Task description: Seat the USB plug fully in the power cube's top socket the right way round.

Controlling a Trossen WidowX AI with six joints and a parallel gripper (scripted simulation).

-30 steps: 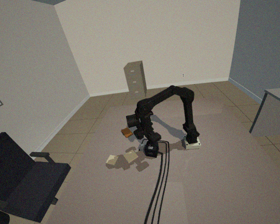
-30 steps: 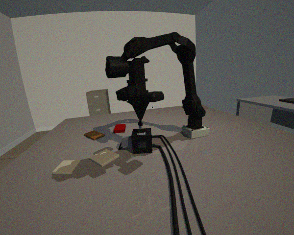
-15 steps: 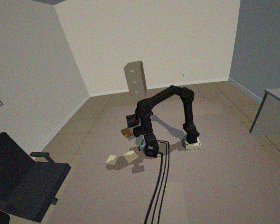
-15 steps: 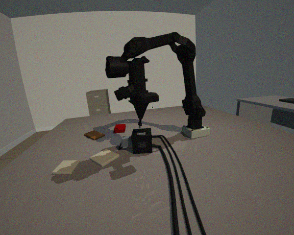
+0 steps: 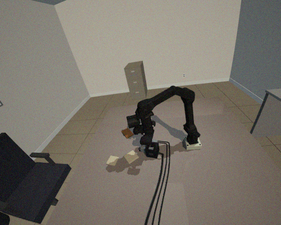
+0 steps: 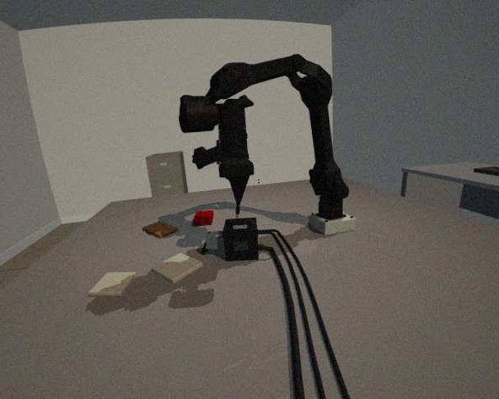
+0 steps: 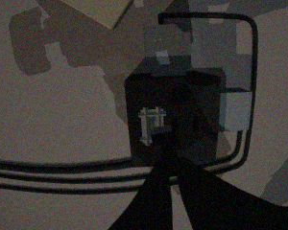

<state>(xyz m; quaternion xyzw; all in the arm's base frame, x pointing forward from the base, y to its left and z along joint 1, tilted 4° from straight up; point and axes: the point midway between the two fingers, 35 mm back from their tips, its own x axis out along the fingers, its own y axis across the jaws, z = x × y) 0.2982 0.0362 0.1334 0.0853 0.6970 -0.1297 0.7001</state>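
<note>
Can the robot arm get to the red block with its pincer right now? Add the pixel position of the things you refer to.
Probably not yet: the pincer point(image 6: 237, 210) point(image 7: 170, 165) is shut on the small plug point(image 6: 237, 215), so it's busy. Otherwise, nothing seems to stand over the red block point(image 6: 203, 218).

The arm rises from a pale base, bends over and points its gripper straight down just above the black cube, its fingertips closed on a small plug whose details are too small to tell. Black cables run from the cube's side toward the viewer, while a red block and a brown slab lie behind it to the picture's left, and two cream slabs lie nearer the viewer. A cabinet stands by the far wall, and a desk stands at the picture's right.
</note>
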